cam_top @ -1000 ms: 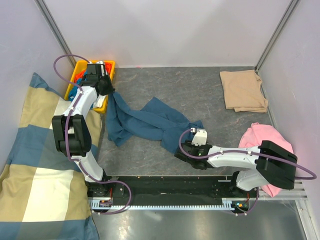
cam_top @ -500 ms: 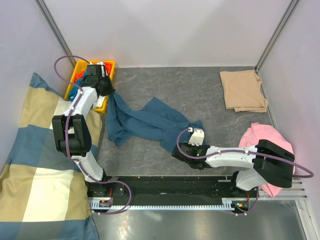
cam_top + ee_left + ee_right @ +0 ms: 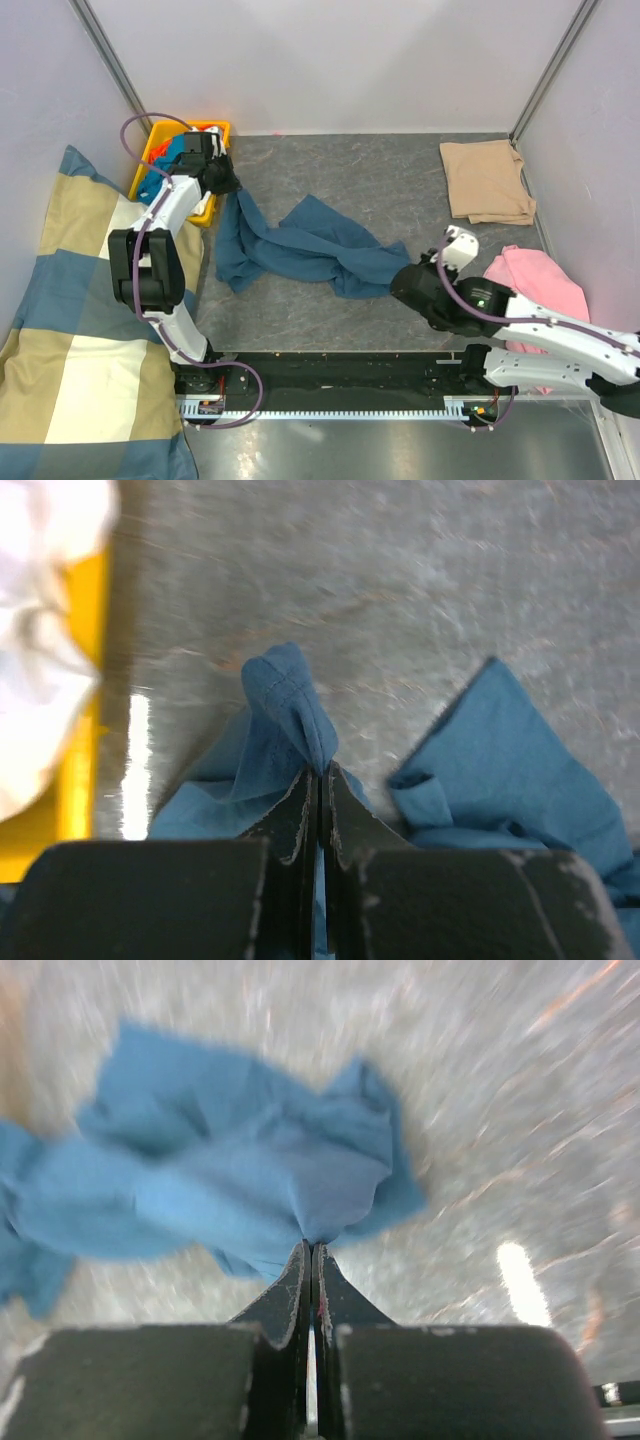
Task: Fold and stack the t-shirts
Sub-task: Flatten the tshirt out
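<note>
Change: my right pincer [image 3: 398, 280] has swung rightward and shut on the blue shirt [image 3: 300, 245], dragging its near end toward the pink cloth [image 3: 540, 280]; my left pincer [image 3: 228, 184] has edged away from the yellow bin [image 3: 204, 211].
Left pincer: jaws pressed together on a raised fold at the blue shirt's far-left end, just beside the bin.
Right pincer: jaws closed tight on a bunched corner of the same shirt; this wrist view is blurred.
Blue shirt: crumpled, strung between my two pincers across the left and middle of the desk [image 3: 370, 170].
Tan shirt [image 3: 487, 182]: folded flat at the far right corner, well apart from the blue one.
Pink cloth: heaped at the near right edge, partly under my right arm.
Checked cushion [image 3: 70, 330]: lying off the desk's left side.
</note>
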